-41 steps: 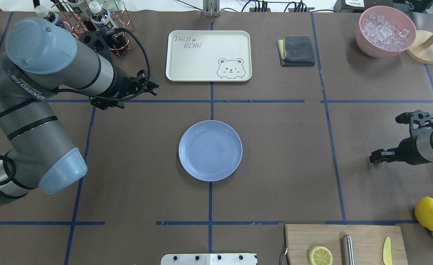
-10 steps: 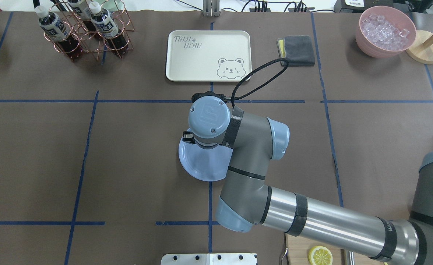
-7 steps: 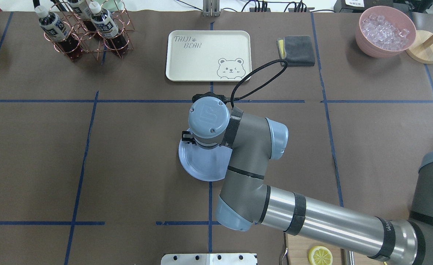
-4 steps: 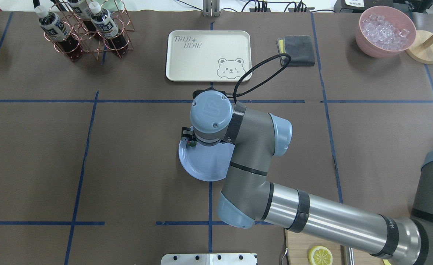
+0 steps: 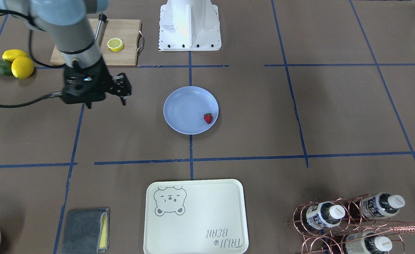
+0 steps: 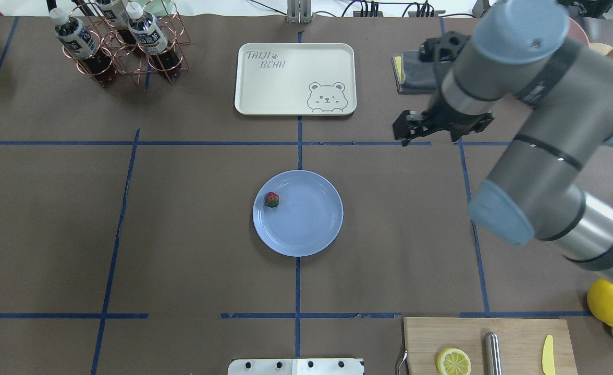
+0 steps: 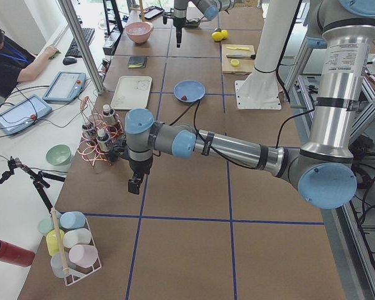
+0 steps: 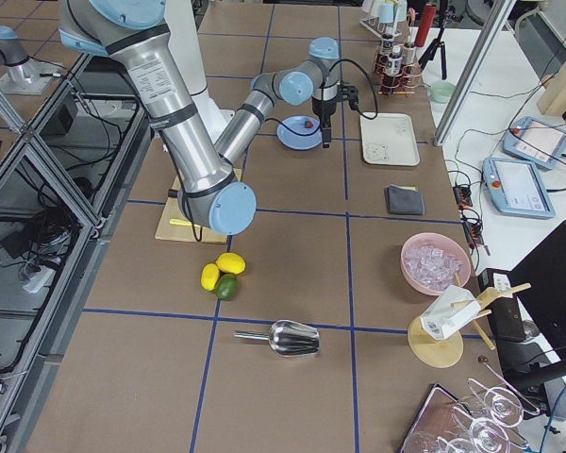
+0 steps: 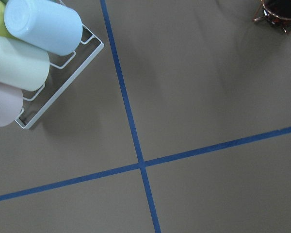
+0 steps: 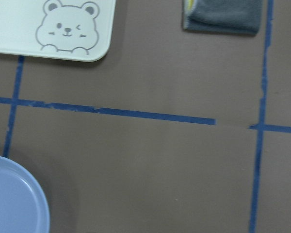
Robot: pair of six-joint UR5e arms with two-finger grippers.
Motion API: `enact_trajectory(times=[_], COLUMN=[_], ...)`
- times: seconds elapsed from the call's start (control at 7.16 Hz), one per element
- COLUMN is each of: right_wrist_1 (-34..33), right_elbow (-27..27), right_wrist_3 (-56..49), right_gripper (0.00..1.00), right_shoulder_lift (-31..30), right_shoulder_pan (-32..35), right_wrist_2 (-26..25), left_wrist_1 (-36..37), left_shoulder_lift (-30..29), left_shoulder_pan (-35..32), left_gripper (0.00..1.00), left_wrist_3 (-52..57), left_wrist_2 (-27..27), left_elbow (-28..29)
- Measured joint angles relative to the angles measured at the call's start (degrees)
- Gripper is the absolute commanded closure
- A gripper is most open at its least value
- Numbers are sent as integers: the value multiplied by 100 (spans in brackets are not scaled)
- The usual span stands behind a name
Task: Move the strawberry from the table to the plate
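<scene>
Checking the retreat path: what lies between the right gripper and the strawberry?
Overhead view: between right gripper and strawberry, only bare table, a blue tape line and part of the plate.

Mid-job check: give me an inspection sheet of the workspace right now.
Surface: table, brown, blue tape grid.
Job's things: strawberry lies in the plate near its rim, nothing holding it.
Clutter: bear tray, grey cloth, bottle rack, lemons, cutting board, all apart from the plate.
Grippers: right gripper open, empty, off the plate; left gripper near the bottle rack, empty, whether open or closed unclear.
Cables: black cable trails from the right wrist, clear of the plate.
Surroundings: person seated beside the table.
</scene>
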Motion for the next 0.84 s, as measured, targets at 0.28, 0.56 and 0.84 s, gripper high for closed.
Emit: enact_trajectory(times=[0.28, 0.56, 0.84], right_wrist_1=[-7, -11, -2], right_elbow=[-20, -484, -974], right_wrist_3=[-1960, -3749, -4923], right_gripper=[0, 0, 0], right_shoulder_lift=[-987, -1639, -2102], right_shoulder_pan=[1367, 2603, 3446], right_wrist_2=[924, 1464, 1614], left_wrist_1=[-18, -58, -71], left_shoulder_lift=[381, 607, 666], left_shoulder_pan=[-203, -233, -238], left_gripper=[0, 0, 0], left_wrist_3=[242, 280, 285], left_wrist_2=[-497, -614, -610], left_elbow=[210, 238, 246])
